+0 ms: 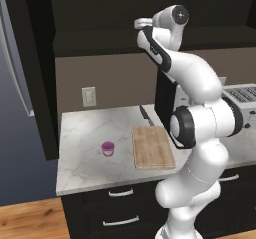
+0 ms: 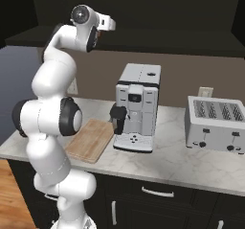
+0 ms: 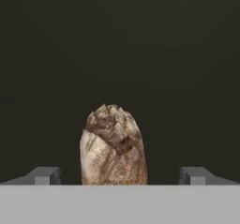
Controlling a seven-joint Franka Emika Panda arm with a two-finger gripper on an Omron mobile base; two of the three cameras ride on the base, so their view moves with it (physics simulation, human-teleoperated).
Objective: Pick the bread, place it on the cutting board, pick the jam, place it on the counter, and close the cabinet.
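tool lined up on the bread inside the cabinet

reaching high into the dark cabinet (image 1: 100, 13), with the tool (image 3: 120, 176) spread wide and holding nothing. in the hand view, bread (image 3: 113, 145) straight ahead, standing between the two fingertips (image 3: 44, 175) but apart from both, with clear dark gaps on each side. seems a little beyond the tips, though depth hard to judge here. long axis of the loaf running up and down in that view, so roughly across the line that joins the fingertips; narrow width presented to the jaws, which suits a pinch across the sides. loaf sitting slightly toward the left fingertip, not exactly centred.

judged as the first step: approach to the bread, grasp not yet made. next move probably a short push forward along the line of the hand, then pressing together on the flanks of the loaf. risk: crust rough and rounded, so could slip or turn if caught too near the end.

down below, cutting board (image 1: 152, 146) lying bare on the counter (image 1: 82, 133), ready to receive the loaf. small purple cup standing on the marble, just beside the board on its left, not touching it. cabinet not yet closed.
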